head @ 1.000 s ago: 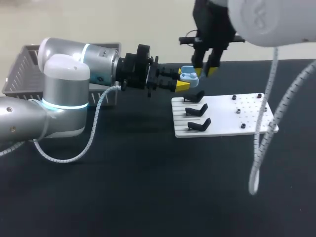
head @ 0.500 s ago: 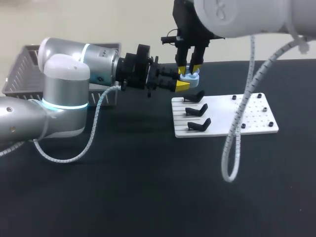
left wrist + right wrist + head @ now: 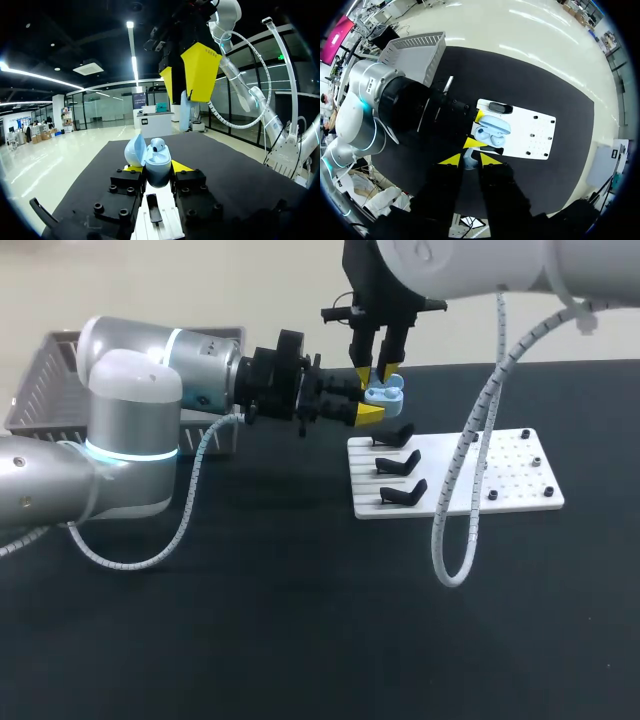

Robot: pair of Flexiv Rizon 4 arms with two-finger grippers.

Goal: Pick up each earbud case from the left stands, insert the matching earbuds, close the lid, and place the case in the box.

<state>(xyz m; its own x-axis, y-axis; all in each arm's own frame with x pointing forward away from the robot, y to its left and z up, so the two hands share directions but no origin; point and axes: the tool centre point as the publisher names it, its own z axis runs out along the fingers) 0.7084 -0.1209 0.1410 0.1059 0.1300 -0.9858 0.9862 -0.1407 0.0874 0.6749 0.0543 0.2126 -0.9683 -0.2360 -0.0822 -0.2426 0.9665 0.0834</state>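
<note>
Two tools: left tool grips one open case, right tool pinches one earbud

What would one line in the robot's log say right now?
left end effector: shut on open blue case | right end effector: shut on earbud, above case | stands: three, empty

Table: black top. A white perforated board lies flat near the far edge, right of the middle. Three black stands sit in a row along the board's left side. A grey slatted basket sits at the far left corner.
</note>
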